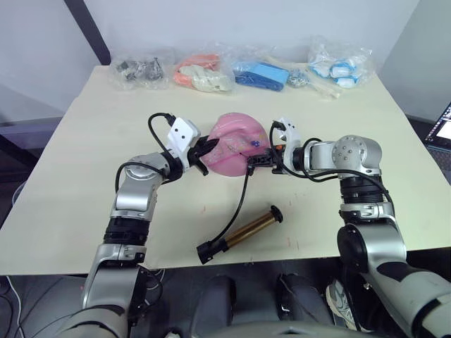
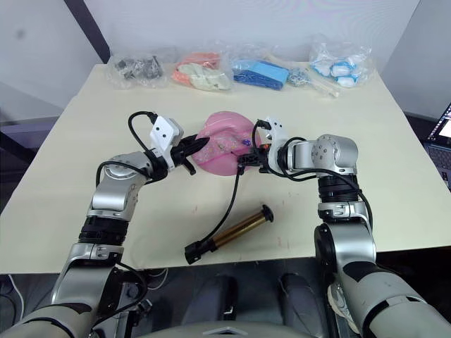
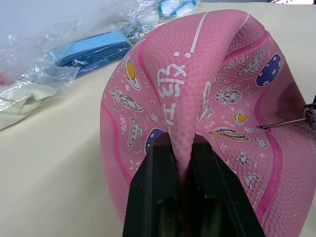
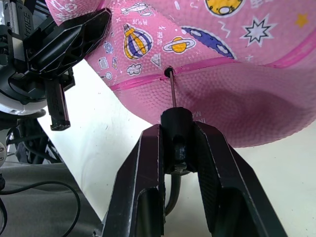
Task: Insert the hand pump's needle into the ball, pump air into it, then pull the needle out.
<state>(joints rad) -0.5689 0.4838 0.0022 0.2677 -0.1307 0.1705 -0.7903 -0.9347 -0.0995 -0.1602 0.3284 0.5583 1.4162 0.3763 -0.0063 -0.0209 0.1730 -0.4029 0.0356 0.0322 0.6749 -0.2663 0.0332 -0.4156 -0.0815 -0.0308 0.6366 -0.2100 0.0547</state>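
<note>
A soft, dented pink ball with cartoon prints sits mid-table. My left gripper is shut on a fold of the ball at its left side. At the ball's right side my right gripper is shut on the black fitting of the needle, whose tip sits in the dark valve hole. The thin black hose runs from there toward the table's front. It ends at the gold-bronze hand pump, which lies flat and untouched.
Several clear plastic bags line the table's far edge: dark parts, orange and white items, blue items, and white-blue items. A laptop corner shows at the far right.
</note>
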